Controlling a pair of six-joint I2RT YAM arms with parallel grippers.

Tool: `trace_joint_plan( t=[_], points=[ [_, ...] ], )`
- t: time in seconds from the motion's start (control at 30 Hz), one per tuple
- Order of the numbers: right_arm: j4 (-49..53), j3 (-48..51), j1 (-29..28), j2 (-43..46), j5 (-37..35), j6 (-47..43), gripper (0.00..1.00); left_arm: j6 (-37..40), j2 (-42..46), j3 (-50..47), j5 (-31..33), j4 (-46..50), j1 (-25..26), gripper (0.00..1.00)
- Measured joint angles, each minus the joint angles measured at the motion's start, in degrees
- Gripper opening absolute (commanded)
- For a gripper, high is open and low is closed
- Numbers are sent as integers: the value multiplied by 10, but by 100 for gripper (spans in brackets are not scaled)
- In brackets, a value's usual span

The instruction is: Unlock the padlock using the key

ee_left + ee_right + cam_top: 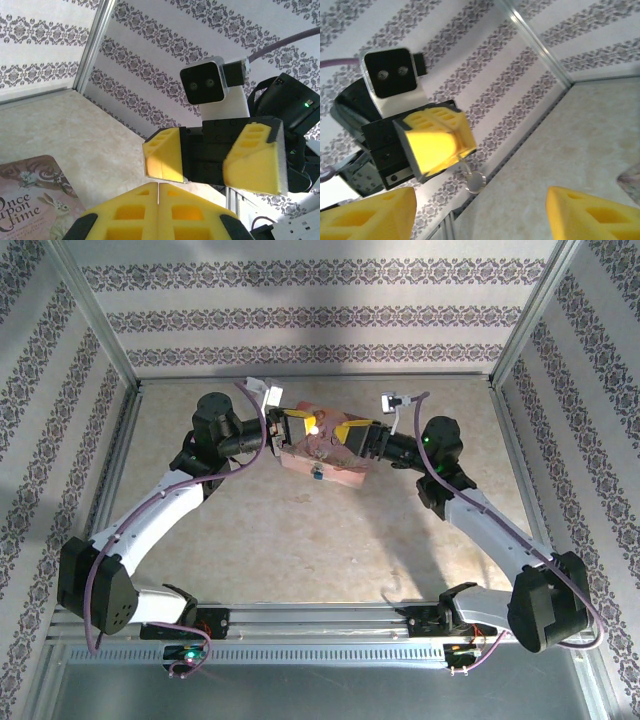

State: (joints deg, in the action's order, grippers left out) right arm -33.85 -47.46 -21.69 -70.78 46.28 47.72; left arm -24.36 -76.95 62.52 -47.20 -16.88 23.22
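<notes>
The tiny padlock (316, 476), silvery with a blue part, hangs at the front edge of the pink tin box (335, 462) at the table's back centre. My left gripper (300, 427) hovers over the box's left end, its yellow fingers (159, 192) pressed together. In the right wrist view a small silvery key (476, 181) on a thin ring dangles from that left gripper (455, 152). Facing it over the box's right end, my right gripper (350, 432) stands open; its fingertips (370, 215) are wide apart with nothing between them.
Patterned walls (300, 310) and metal frame posts (95, 310) close in the back and both sides. The box's picture lid (35, 195) lies below the left fingers. Bare beige tabletop (320, 550) stretches in front of the box toward the arm bases.
</notes>
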Motion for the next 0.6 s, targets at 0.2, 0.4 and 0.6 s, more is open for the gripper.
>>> trace_joint_plan(
  t=[0.2,0.4,0.6],
  points=[
    [-21,-12,-32,-23,8,6,61,0,0,0,-11,-1,0,0],
    [-27,-30,-45,-50,10,6,54,0,0,0,-15,-2,0,0],
    [-29,-36,-52,-60,10,6,49,0,0,0,-15,-2,0,0]
  ],
)
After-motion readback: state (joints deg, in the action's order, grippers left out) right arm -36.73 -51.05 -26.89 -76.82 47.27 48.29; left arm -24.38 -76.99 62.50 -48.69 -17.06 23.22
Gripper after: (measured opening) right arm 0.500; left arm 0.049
